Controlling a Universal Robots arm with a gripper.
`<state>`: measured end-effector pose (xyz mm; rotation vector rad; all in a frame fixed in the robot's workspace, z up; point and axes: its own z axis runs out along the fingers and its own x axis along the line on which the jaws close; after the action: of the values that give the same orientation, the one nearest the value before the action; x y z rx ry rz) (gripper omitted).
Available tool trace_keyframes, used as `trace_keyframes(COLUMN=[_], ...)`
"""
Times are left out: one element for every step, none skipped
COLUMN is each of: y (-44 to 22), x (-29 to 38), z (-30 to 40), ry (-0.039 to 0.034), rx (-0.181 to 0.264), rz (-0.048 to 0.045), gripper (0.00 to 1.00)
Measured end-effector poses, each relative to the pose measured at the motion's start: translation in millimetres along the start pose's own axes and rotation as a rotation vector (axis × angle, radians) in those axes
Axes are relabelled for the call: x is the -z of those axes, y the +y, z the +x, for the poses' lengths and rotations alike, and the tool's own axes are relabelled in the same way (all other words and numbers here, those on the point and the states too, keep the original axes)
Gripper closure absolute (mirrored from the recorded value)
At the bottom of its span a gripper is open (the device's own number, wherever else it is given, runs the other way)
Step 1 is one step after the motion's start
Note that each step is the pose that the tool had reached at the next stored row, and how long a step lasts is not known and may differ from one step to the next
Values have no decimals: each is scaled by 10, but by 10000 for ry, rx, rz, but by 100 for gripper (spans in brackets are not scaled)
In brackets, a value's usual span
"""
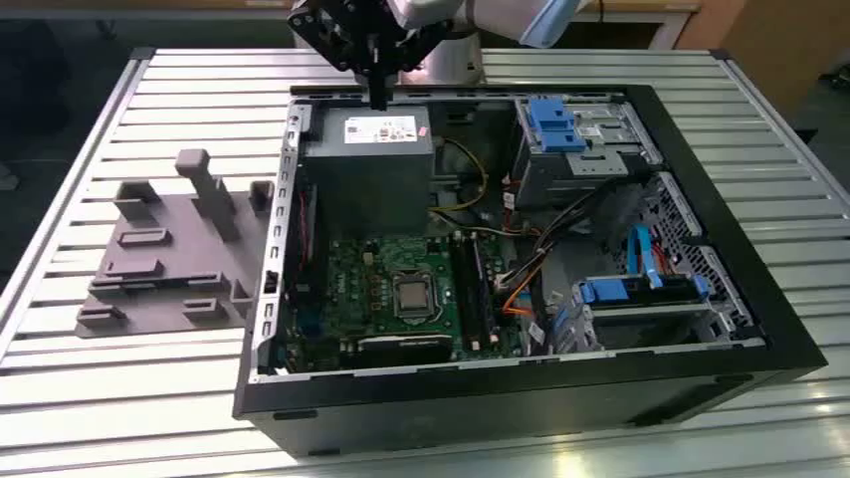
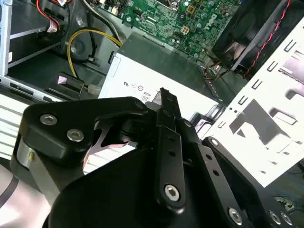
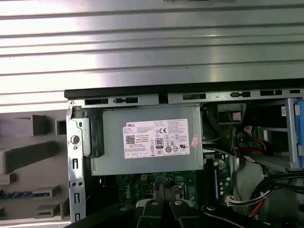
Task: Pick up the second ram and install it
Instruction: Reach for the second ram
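My gripper (image 1: 381,95) hangs over the back edge of the open computer case (image 1: 743,299), above the grey power supply (image 1: 365,159). Its fingers are shut, with nothing visible between them in both wrist views (image 2: 165,97) (image 3: 164,190). A thin strip with bluish marks, which I take for the second ram (image 3: 21,194), stands on edge in a slot of the grey holder block (image 3: 28,156). The holder block (image 1: 173,264) sits at the exterior view's left of the case, well away from the gripper. The long black slots (image 1: 472,289) lie on the green circuit board (image 1: 385,289).
The case stands on a slatted metal table (image 1: 133,398). Inside it are orange and yellow cables (image 1: 525,289), blue drive brackets (image 1: 558,124) and a drive cage (image 1: 638,299) at the exterior view's right. The holder has upright posts (image 1: 213,194).
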<state>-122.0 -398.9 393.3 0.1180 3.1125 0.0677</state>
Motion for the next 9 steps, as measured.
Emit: trace_keyframes(y=[0, 0, 0, 0, 0, 0, 0, 0, 0], x=[0, 0, 0, 0, 0, 1, 1, 1, 1], z=[0, 0, 0, 1, 1, 7, 9, 9, 9], ry=[0, 0, 0, 0, 0, 1, 0, 0, 0], rx=[0, 0, 0, 0, 0, -1, -2, -2, 0], rz=[0, 0, 0, 0, 0, 2, 2, 1, 1], gripper=[89, 89, 89, 89, 89, 89, 89, 89, 89])
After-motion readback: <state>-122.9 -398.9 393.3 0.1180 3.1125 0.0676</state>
